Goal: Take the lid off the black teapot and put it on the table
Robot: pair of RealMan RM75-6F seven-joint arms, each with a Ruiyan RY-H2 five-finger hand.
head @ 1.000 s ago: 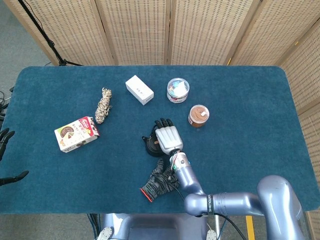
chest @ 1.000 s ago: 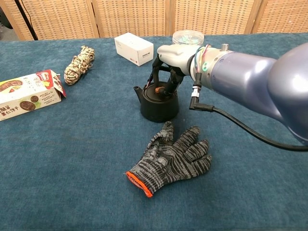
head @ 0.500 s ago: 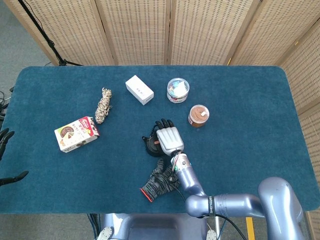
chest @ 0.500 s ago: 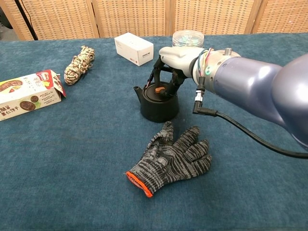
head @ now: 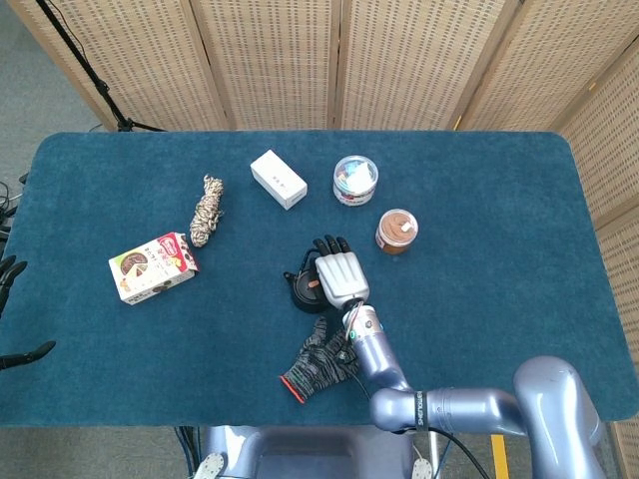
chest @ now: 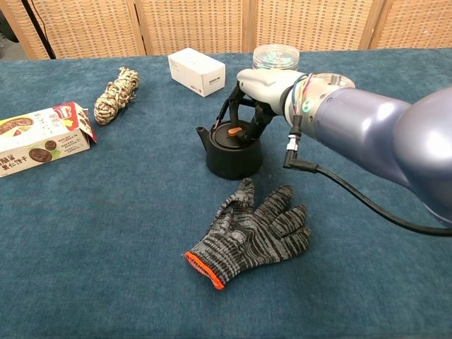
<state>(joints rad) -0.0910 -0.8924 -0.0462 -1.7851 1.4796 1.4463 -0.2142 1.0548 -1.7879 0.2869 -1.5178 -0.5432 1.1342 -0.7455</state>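
The black teapot (chest: 229, 155) stands mid-table, spout to the left, also seen partly under the hand in the head view (head: 299, 290). Its lid (chest: 232, 136), black with a small brown knob, sits on the pot. My right hand (chest: 265, 81) arches over the pot from the right, and its dark fingers (chest: 227, 107) come down around the lid's knob, not yet gripping it. In the head view the right hand (head: 339, 277) covers only the right part of the pot. My left hand (head: 8, 274) shows only at the far left edge, off the table, fingers apart and holding nothing.
A striped knit glove (chest: 251, 236) lies just in front of the teapot. Behind it are a white box (head: 278, 179), a clear round container (head: 355, 180) and a brown jar (head: 396, 231). A rope bundle (head: 206, 210) and a snack box (head: 152, 266) lie to the left.
My right hand has shifted slightly to the right over the teapot, its fingers staying around the lid. The teapot and lid stay where they were.
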